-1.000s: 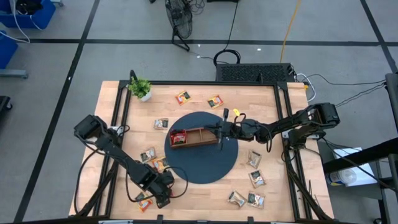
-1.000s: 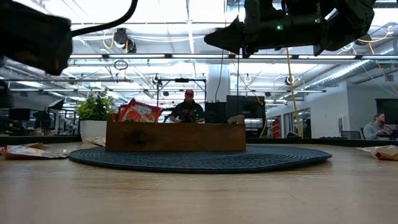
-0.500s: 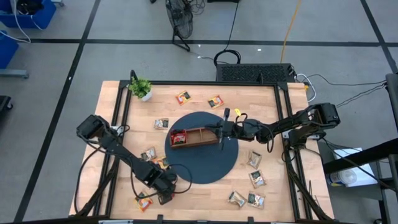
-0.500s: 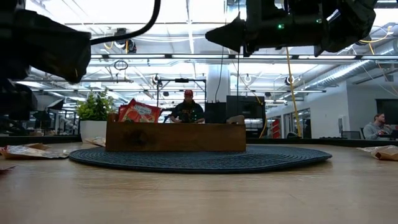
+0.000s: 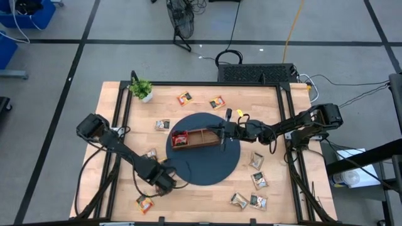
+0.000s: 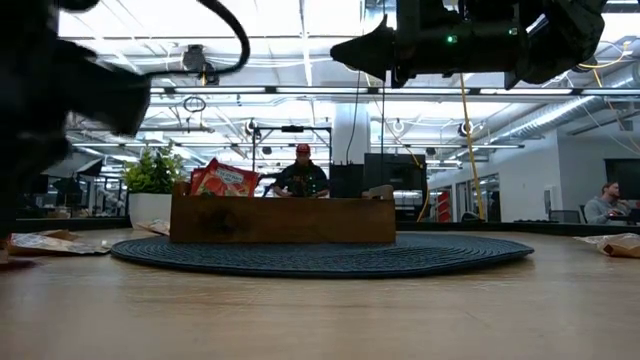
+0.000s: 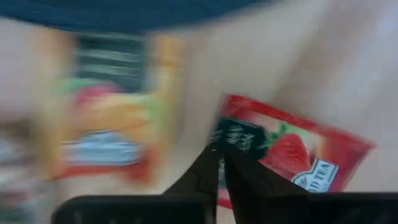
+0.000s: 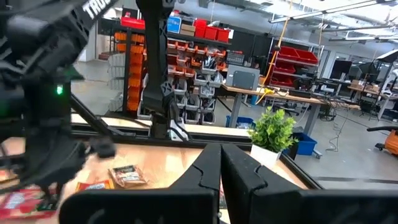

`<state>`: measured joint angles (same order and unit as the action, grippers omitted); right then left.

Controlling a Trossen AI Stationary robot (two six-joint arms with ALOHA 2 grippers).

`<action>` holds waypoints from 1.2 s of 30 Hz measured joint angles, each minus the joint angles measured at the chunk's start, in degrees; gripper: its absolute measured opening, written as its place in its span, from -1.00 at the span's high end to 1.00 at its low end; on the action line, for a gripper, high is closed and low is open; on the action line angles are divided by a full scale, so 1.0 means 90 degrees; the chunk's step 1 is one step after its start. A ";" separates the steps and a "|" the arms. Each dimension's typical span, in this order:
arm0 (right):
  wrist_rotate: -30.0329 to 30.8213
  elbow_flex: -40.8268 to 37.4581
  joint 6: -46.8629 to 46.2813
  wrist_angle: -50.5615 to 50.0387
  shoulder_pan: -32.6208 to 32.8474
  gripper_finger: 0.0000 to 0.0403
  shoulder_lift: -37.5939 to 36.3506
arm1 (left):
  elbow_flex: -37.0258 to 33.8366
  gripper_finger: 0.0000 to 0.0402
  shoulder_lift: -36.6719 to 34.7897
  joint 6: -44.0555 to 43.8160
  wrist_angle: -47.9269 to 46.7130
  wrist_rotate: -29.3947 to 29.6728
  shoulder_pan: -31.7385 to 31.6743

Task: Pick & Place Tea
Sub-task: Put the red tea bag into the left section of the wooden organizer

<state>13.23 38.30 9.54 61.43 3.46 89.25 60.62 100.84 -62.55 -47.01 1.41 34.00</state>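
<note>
My left gripper stands near the table's front left, just off the dark round mat, pointing down and shut on a red strawberry tea sachet. The gripper hides that sachet in the high view. An orange sachet lies flat on the wood beside it. The wooden tray rests on the mat, with red sachets sticking up out of its left compartment. My right gripper hovers shut and level above the tray's right end, holding nothing. My left gripper pinches the red sachet at one edge, by its dark label, between its two fingers. The fingers come from above, pointing down. The sachet spreads out flat to one side of the fingertips. Whether it is clear of the wood I cannot tell.
Loose sachets lie around the mat: one at the front left, two left of the mat, two at the back, several at the right front. A potted plant stands at the back left corner.
My left gripper has moved from beside the front-left sachet toward the table's far edge and the mat, rising a little. In the low view its arm now fills more of the left side. My right arm has kept still.
</note>
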 joint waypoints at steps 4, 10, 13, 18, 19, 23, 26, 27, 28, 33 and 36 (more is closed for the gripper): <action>0.0000 0.0000 0.0008 0.0031 0.0000 1.00 0.0000 | 0.1146 0.70 -0.0270 0.0072 -0.1529 0.0899 0.0196; 0.0000 0.0000 0.0015 0.0054 0.0000 1.00 0.0000 | 0.2139 0.71 0.0510 0.1440 -0.2465 0.1288 0.0560; 0.0000 0.0000 0.0015 0.0046 0.0000 1.00 0.0000 | 0.2111 0.63 0.1071 0.1950 -0.2522 0.0740 0.0686; -0.0002 0.0000 0.0015 0.0000 0.0000 1.00 0.0000 | 0.2133 0.26 0.1735 0.2092 -0.2459 -0.0071 0.0782; -0.0001 0.0000 0.0015 0.0000 0.0000 1.00 0.0000 | 0.2128 0.17 0.1833 0.2064 -0.2446 -0.0167 0.0784; -0.0002 0.0000 0.0014 0.0005 0.0000 1.00 0.0000 | 0.2135 -0.18 0.1821 0.1779 -0.2461 -0.0254 0.0800; -0.0002 0.0000 -0.0036 0.0005 0.0002 1.00 0.0000 | 0.2132 -0.38 0.1633 0.1550 -0.2508 -0.0262 0.0830; -0.0002 0.0000 -0.0056 0.0000 0.0002 1.00 0.0000 | 0.2136 -0.44 0.1560 0.1435 -0.2509 -0.0258 0.0831; -0.0002 0.0000 -0.0077 0.0002 0.0002 1.00 0.0000 | 0.2137 -0.48 0.1496 0.1297 -0.2517 -0.0259 0.0833; -0.0002 0.0000 -0.0146 0.0005 0.0000 1.00 0.0000 | 0.2135 -0.63 0.1223 0.0380 -0.2350 -0.0272 0.0833; -0.0003 0.0000 -0.0146 0.0005 0.0001 1.00 0.0000 | 0.2135 -0.65 0.1223 0.0140 -0.1832 -0.0206 0.0833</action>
<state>13.21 38.30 8.23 61.47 3.48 89.25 79.83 111.85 -61.29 -63.50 -0.45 41.50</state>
